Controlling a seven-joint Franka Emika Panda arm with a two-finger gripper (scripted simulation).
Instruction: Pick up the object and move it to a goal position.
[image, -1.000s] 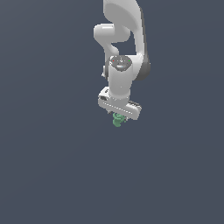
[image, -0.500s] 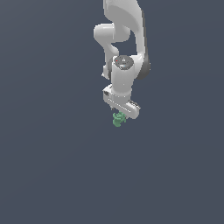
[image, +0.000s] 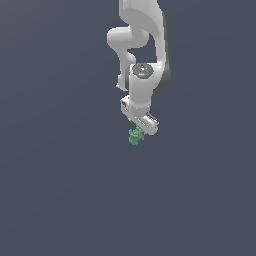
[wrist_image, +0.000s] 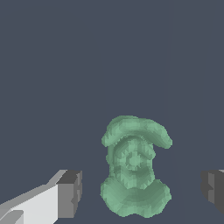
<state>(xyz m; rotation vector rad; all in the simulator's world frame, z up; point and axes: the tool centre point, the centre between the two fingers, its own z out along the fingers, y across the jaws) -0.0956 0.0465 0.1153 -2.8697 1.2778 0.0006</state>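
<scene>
- The object (wrist_image: 134, 172) lay on the surface (image: 60, 190) between your gripper's (wrist_image: 142, 192) spread fingers (wrist_image: 70, 192), untouched.
- Its knobbly shape could have slipped sideways had you closed off-centre.

1. The white Panda arm (image: 142, 30) enters from the upper edge of the exterior view and bends at a rounded elbow before it goes down.
2. The wrist (image: 142, 87) points downward, and its round grey cap faces the camera.
3. The gripper (image: 136, 134) hangs below the wrist, tilted a little toward the exterior view's right.
4. In the wrist view the two dark finger pads (wrist_image: 70, 192) stand well apart, so the jaws are spread wide.
5. Neither pad touches anything.
</scene>
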